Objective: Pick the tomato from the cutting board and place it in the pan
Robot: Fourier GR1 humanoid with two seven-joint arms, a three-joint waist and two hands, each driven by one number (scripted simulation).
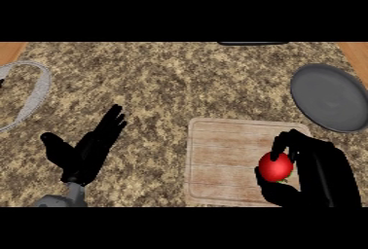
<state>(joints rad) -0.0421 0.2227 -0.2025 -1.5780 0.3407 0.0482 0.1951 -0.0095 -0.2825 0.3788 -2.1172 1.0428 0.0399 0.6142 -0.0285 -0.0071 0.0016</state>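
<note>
Speckled brown counter fills the view. On it the red tomato point(275, 166) sits over the wooden cutting board point(223, 160), near its right side, with the right hand point(316, 170) curled around it to lift it. Up and right waits the dark pan point(332, 97). Far left, the left hand point(90, 146) rests with fingers straight.

Speckled brown granite counter top point(179, 82), warm wood strips at both upper corners point(10, 48), even flat light
</note>
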